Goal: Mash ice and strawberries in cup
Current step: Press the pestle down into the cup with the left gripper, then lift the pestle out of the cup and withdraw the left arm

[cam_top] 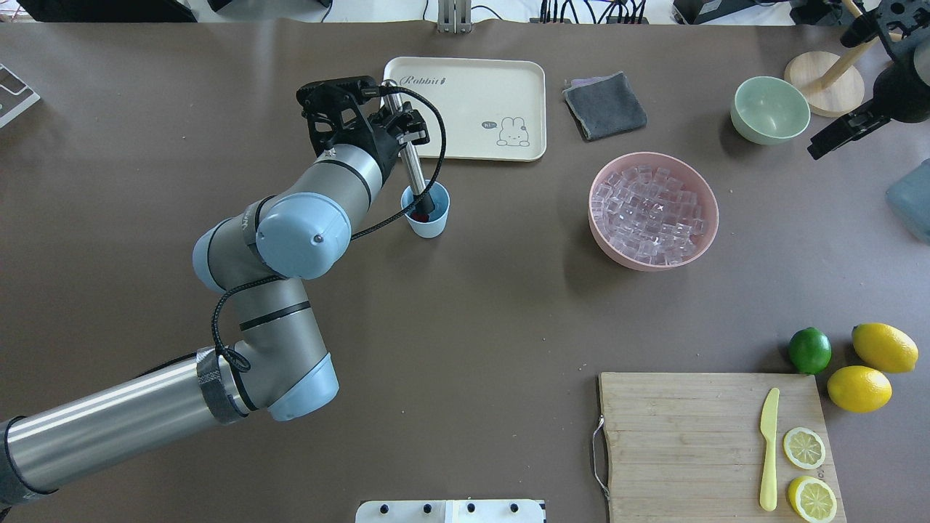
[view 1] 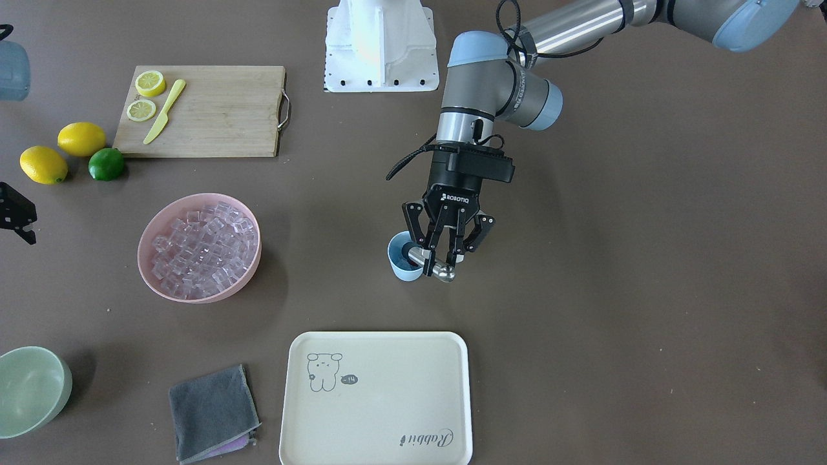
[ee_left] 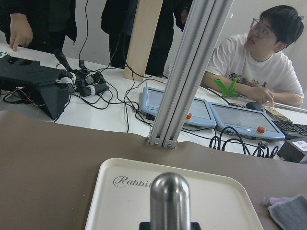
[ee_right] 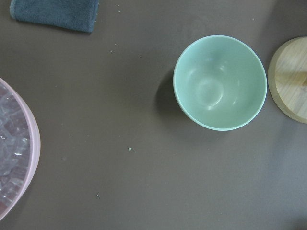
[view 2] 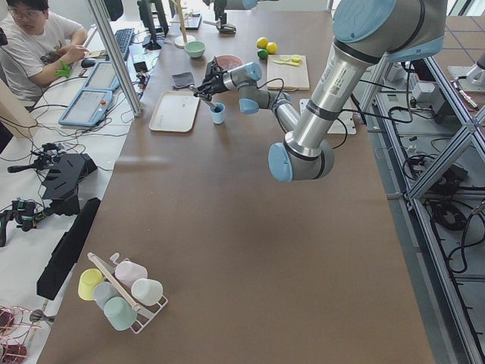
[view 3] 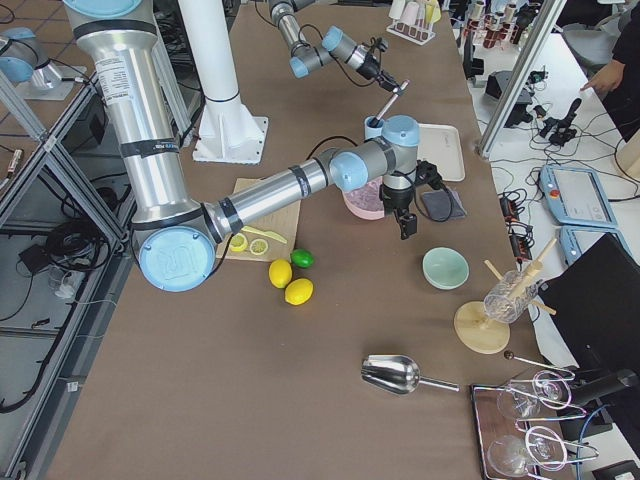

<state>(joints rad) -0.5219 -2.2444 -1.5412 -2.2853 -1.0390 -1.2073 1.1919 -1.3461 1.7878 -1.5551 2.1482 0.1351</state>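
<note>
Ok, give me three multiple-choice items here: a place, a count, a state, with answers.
1. Where is the heap of ice? A) pink bowl B) pale green bowl C) tray
2. How many whole lemons lie by the lime? A) one B) two C) three
3. The left gripper is: A) open B) shut, empty C) shut on the metal muddler
Answers: A, cubes fill that bowl; B, two lie beside it; C, it clamps the muddler, whose end is in the light blue cup.

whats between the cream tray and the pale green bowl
A folded grey cloth lies between the tray and the green bowl, seen in the overhead view.
</note>
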